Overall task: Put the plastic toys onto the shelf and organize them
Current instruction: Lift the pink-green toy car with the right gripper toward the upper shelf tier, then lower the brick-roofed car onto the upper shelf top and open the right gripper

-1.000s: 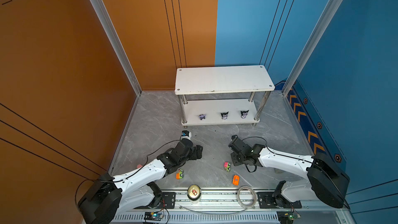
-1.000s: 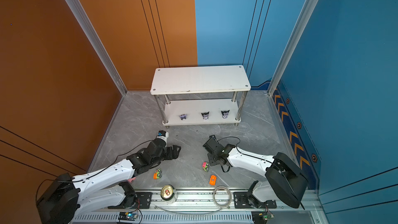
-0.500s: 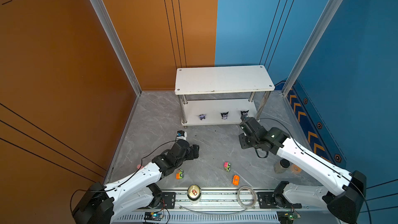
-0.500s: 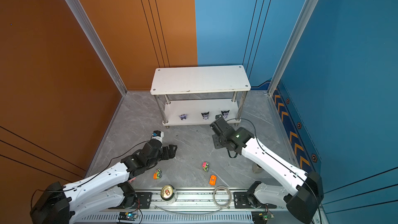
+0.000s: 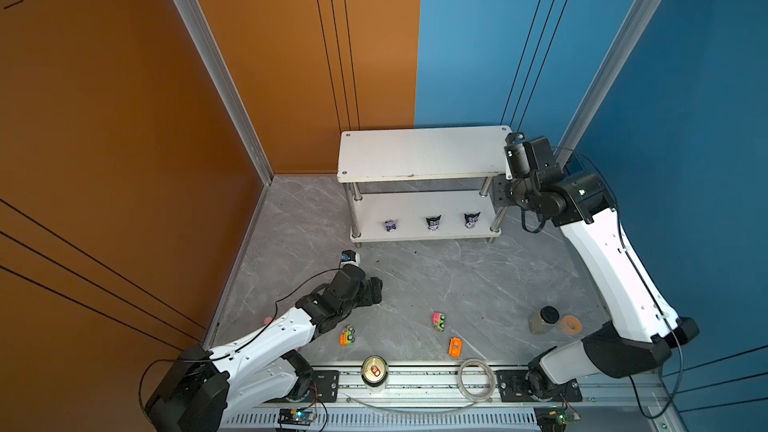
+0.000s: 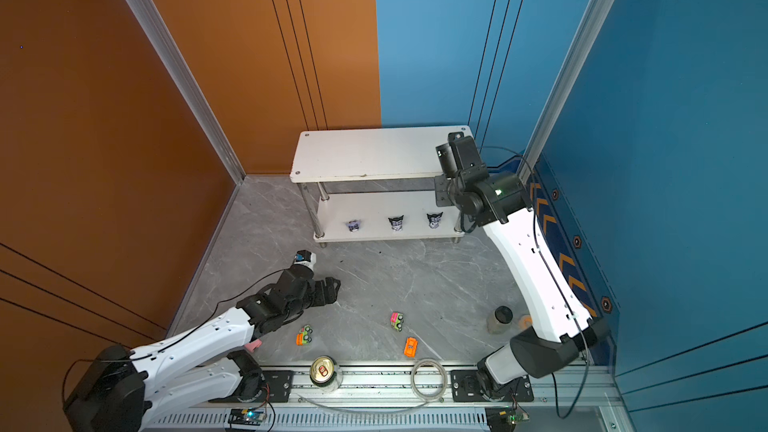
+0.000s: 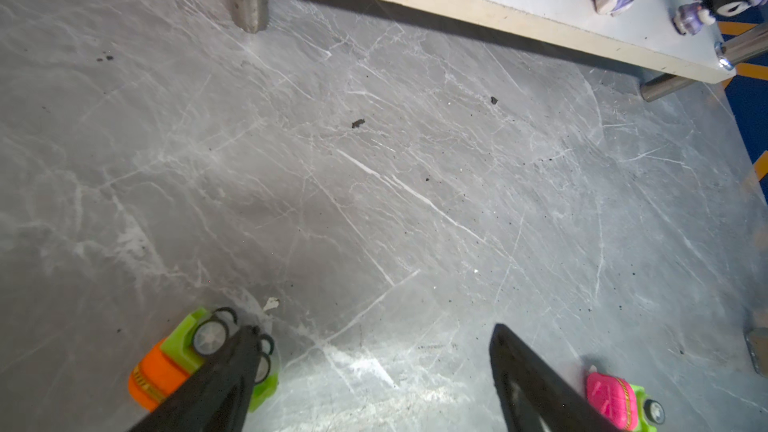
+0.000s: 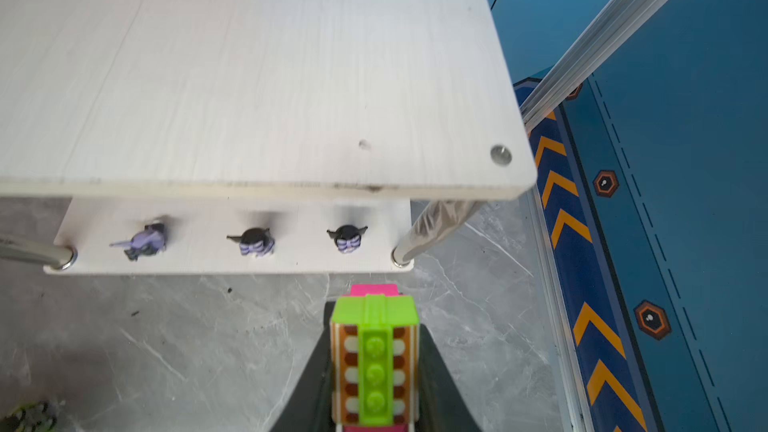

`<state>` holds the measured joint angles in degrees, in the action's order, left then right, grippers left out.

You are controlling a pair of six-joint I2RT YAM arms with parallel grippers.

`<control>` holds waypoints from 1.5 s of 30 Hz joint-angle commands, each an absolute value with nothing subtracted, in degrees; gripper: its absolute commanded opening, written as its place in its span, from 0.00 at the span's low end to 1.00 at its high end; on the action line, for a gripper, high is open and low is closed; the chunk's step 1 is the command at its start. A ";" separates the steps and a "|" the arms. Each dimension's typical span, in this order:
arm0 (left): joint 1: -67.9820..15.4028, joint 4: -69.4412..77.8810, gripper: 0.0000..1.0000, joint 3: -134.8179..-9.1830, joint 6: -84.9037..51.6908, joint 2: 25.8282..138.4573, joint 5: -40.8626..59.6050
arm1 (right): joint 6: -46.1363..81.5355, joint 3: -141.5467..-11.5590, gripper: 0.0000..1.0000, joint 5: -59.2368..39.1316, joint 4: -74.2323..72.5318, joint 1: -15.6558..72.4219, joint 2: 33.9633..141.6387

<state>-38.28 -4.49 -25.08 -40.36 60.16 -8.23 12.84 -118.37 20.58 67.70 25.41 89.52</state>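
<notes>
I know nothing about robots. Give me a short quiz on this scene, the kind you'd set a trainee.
1. True or false: the three figurines stand on the top tier of the shelf.
2. What does the right tool grip? A: a toy car. B: a figurine. C: nothing.
3. Which tool stands open with nothing in it?

Key:
1. False: they stand on the lower tier.
2. A.
3. The left tool.
</notes>
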 commanded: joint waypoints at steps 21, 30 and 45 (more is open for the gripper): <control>-33.88 -3.92 0.87 -32.14 -37.23 71.13 -1.41 | 11.59 -147.19 0.09 7.67 73.45 13.10 111.79; -33.75 -0.89 0.87 -34.47 -37.95 78.07 0.68 | 11.82 -147.14 0.34 7.43 73.15 12.73 112.73; -34.12 0.61 0.87 -35.43 -38.78 78.61 1.14 | 13.31 -146.16 0.63 6.90 73.04 12.54 108.28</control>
